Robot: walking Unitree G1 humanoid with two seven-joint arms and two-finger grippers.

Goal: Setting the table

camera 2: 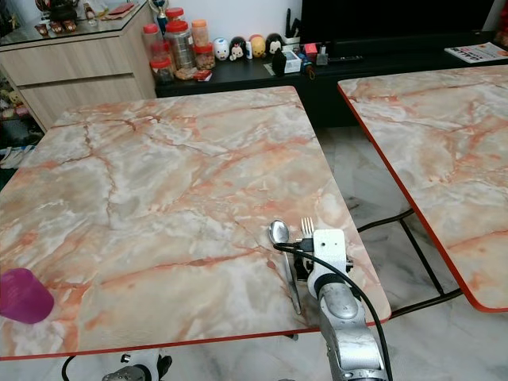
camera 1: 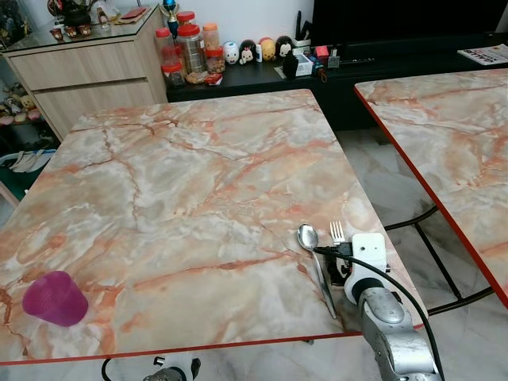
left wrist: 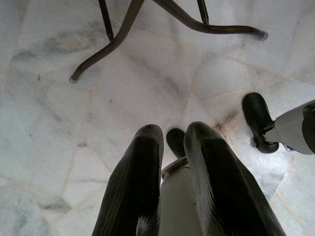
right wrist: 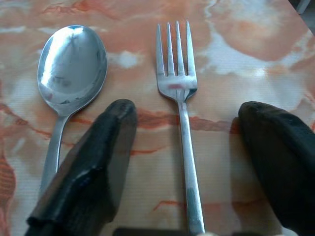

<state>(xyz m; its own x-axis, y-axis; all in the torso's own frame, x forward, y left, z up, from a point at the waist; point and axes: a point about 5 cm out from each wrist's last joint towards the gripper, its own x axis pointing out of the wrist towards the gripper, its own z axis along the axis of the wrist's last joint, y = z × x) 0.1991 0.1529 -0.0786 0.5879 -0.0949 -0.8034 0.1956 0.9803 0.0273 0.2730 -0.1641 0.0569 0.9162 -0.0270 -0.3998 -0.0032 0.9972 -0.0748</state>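
Right wrist view: my right gripper (right wrist: pixel 184 147) straddles the fork (right wrist: pixel 179 98), fingers spread, its handle running lengthwise between them.

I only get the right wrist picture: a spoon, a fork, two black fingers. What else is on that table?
Observer: A purple cup stands near the front left corner of the marble table.
Operator: Where's the other arm?
Observer: The left gripper hangs below the table, pointing at the floor.
Operator: Is the fork being held?
Observer: No. The right gripper is open, a finger on each side of the fork; the spoon lies beside it.
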